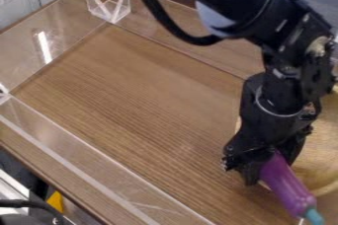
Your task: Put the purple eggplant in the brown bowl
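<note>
Tool pointing down, gripping purple eggplant

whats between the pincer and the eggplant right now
Nothing. In the camera view the pincer is shut on the purple eggplant, gripping its upper end, with the teal tip hanging low in front of the brown bowl.

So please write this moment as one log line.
gripper: shut on purple eggplant | brown bowl: under the arm | release: not yet

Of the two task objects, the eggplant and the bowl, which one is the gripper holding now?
The eggplant: the purple one with a teal tip, clamped in the shut jaws of the gripper. The wooden bowl sits behind it, unheld.
</note>
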{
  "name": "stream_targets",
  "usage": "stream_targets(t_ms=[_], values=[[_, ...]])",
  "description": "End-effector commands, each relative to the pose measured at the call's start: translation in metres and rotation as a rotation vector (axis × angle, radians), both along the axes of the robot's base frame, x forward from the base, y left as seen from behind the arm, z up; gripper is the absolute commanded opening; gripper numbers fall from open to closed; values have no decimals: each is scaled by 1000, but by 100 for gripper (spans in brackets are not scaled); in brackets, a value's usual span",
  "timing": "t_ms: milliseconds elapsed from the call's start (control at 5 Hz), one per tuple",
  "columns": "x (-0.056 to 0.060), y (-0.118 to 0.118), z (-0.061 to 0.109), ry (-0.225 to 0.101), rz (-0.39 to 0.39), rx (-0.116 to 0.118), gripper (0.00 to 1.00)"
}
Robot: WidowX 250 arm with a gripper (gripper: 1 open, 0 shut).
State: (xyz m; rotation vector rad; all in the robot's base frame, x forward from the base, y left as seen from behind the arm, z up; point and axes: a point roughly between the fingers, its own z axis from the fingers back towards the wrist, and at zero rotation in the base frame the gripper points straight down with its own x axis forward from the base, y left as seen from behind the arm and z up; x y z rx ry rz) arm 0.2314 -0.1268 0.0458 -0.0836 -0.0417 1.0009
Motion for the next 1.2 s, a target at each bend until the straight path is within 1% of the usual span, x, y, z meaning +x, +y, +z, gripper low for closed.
stream_targets(t_ms=[0,1000], values=[[9,-4,12,-38,9,-27,0],[11,-4,17,-25,38,-35,0]])
